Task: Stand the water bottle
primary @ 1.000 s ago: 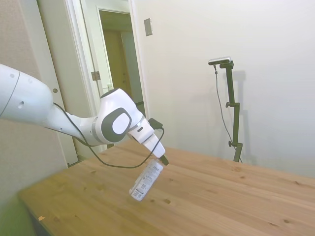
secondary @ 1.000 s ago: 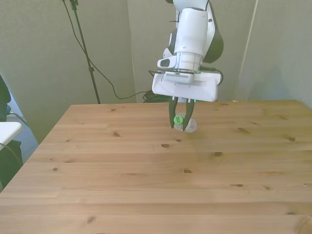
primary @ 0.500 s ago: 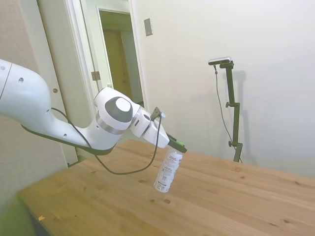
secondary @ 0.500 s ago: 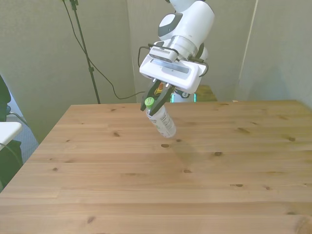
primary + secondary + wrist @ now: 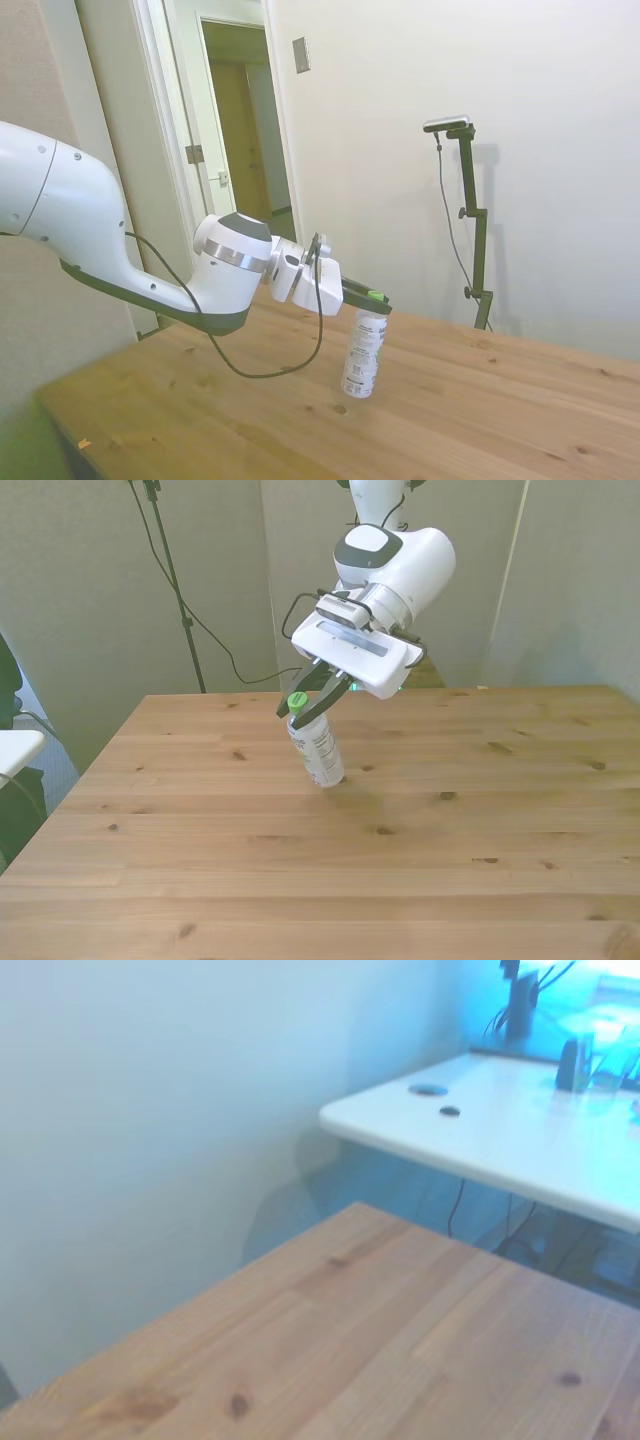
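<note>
The water bottle (image 5: 364, 355) (image 5: 317, 748) is a small clear plastic bottle with a green cap and a white printed label. It hangs nearly upright, cap up, with its base at or just above the wooden table (image 5: 480, 420) (image 5: 320, 880). My gripper (image 5: 374, 297) (image 5: 298, 702) reaches in almost level and is shut on the bottle's neck just under the cap. The wrist view holds neither the bottle nor the fingers, only table boards (image 5: 400, 1340), the wall and a white desk.
A white desk (image 5: 520, 1140) stands beyond the table's edge in the wrist view. A doorway (image 5: 235, 130) lies behind the arm in the side view. A cable (image 5: 210, 630) hangs by the wall in the front view.
The arm has swung the bottle from a steep tilt to nearly upright, carried it toward the front view's left and raised the gripper.
</note>
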Available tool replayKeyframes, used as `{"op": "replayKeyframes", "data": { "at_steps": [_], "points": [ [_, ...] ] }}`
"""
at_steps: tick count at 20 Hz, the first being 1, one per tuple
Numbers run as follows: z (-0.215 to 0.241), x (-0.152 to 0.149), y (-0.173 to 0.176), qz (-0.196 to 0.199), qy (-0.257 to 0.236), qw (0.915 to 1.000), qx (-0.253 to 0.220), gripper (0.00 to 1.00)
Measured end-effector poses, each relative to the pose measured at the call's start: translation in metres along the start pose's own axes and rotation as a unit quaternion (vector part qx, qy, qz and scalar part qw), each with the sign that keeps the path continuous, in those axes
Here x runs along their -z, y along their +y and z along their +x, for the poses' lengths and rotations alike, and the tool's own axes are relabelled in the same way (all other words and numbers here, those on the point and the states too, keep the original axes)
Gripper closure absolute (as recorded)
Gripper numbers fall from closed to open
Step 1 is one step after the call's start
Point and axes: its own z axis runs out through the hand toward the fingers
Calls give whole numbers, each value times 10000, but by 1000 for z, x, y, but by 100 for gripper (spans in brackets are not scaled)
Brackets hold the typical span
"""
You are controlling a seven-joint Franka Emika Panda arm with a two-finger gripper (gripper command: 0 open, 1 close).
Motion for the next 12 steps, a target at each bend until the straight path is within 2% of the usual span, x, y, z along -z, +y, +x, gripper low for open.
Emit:
{"op": "replayKeyframes", "data": {
  "at_steps": [2, 6, 12],
  "points": [
    [-6, 2, -2, 81, 234, 9997, -3, 100],
    [1, 11, -31, 235, 503, 9984, -90, 100],
    [-2, -5, -49, 251, 657, 9974, -155, 100]
  ]
}}
